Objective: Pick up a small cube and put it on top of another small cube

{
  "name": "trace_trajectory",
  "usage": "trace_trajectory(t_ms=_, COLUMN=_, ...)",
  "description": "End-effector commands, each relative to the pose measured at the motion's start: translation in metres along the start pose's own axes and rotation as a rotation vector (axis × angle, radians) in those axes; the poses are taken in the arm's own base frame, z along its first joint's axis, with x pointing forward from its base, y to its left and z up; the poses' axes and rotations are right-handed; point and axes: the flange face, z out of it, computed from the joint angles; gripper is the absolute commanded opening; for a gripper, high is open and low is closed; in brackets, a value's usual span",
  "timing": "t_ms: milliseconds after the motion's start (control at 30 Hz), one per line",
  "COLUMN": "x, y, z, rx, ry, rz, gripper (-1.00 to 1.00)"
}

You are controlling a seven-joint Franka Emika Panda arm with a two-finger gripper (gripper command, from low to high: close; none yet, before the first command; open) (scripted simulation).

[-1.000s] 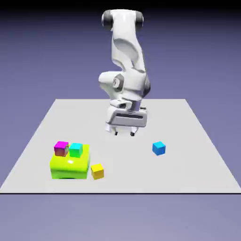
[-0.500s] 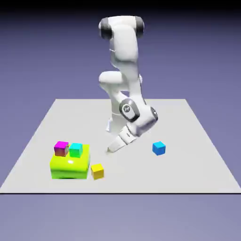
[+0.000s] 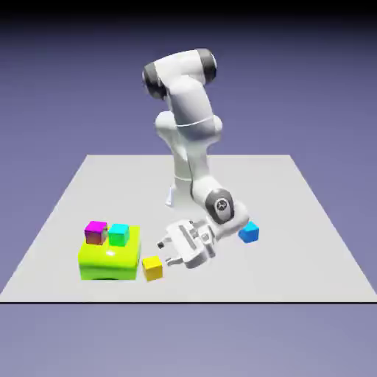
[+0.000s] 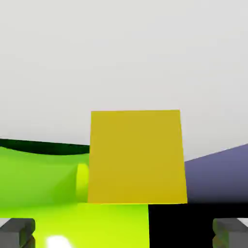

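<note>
The small yellow cube [image 3: 152, 267] rests on the table beside the lime-green block, toward the exterior view's right. My gripper [image 3: 166, 255] is low over the table, tilted sideways, with its fingers pointing at the cube from the exterior view's right and just short of it. In the hand view the yellow cube [image 4: 137, 157] fills the middle, ahead of the gripper [image 4: 124, 233], whose grey fingertips [image 4: 17, 232] stand wide apart at the bottom corners. The gripper is open and holds nothing. A blue cube [image 3: 249, 233] sits behind the wrist.
A large lime-green block [image 3: 109, 259] stands at the exterior view's left, with a magenta cube [image 3: 96, 232] and a cyan cube [image 3: 118, 235] on top. The lime-green block [image 4: 38, 179] shows close behind the yellow cube in the hand view.
The arm has swung down and toward the exterior view's left. The hand tipped from pointing downward to sideways and dropped to table level beside the yellow cube.
</note>
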Motion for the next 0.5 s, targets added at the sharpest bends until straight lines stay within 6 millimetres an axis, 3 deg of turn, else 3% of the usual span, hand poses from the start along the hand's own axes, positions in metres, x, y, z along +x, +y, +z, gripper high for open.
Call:
trace_trajectory(t_ms=0, x=0.004, y=-0.004, z=0.017, rx=0.0, ry=0.0, rz=0.0, gripper=0.0)
trace_trajectory(t_ms=67, x=0.009, y=-0.01, z=0.039, rx=-0.002, ry=-0.001, rz=-0.002, gripper=0.0)
trace_trajectory(t_ms=100, x=0.009, y=-0.01, z=0.039, rx=-0.002, ry=-0.001, rz=-0.002, gripper=-1.0)
trace_trajectory(t_ms=133, x=0.009, y=-0.01, z=0.039, rx=-0.002, ry=-0.001, rz=-0.002, gripper=-1.0)
trace_trajectory(t_ms=233, x=-0.003, y=0.002, z=-0.012, rx=-0.001, ry=0.0, rz=-0.001, gripper=-1.0)
trace_trajectory(t_ms=267, x=-0.007, y=0.021, z=-0.01, rx=-0.005, ry=-0.031, rz=0.059, gripper=-1.0)
trace_trajectory(t_ms=300, x=0.003, y=0.027, z=-0.029, rx=-0.022, ry=-0.037, rz=0.092, gripper=-1.0)
trace_trajectory(t_ms=467, x=0.034, y=0.0, z=-0.131, rx=-0.078, ry=0.01, rz=0.087, gripper=-1.0)
